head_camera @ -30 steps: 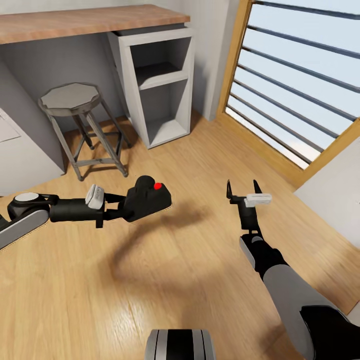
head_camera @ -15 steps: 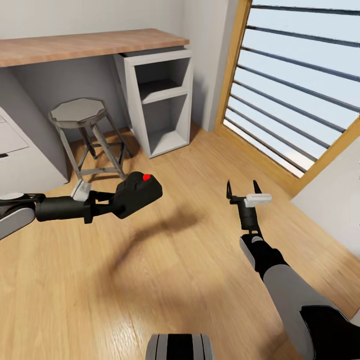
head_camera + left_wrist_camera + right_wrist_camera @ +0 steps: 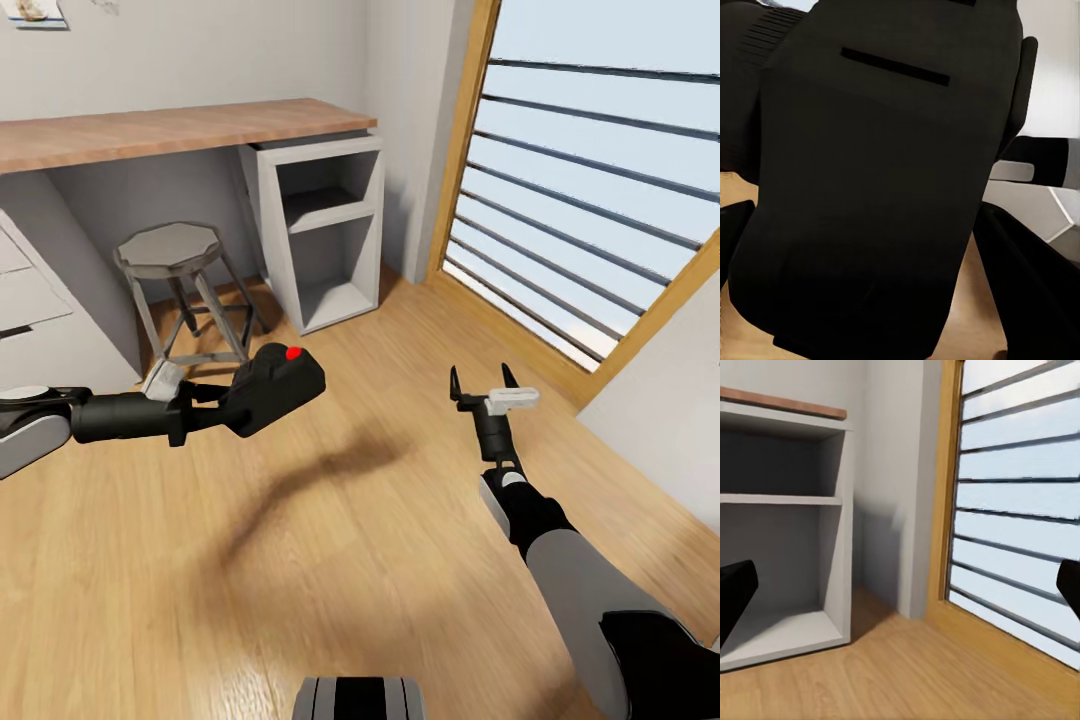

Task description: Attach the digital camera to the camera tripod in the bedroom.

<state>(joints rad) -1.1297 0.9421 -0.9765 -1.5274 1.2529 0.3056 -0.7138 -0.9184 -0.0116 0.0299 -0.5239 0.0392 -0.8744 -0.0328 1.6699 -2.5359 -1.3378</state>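
The digital camera is clamped in the left gripper above the wood floor. The right gripper is held spread and empty near the oak door.

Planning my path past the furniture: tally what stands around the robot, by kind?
Black digital camera with red button, held in left gripper: 1
Grey octagonal metal stool: 1
White open shelf unit: 1
Wood-topped desk: 1
Total: 4

no readable text, labels or signs
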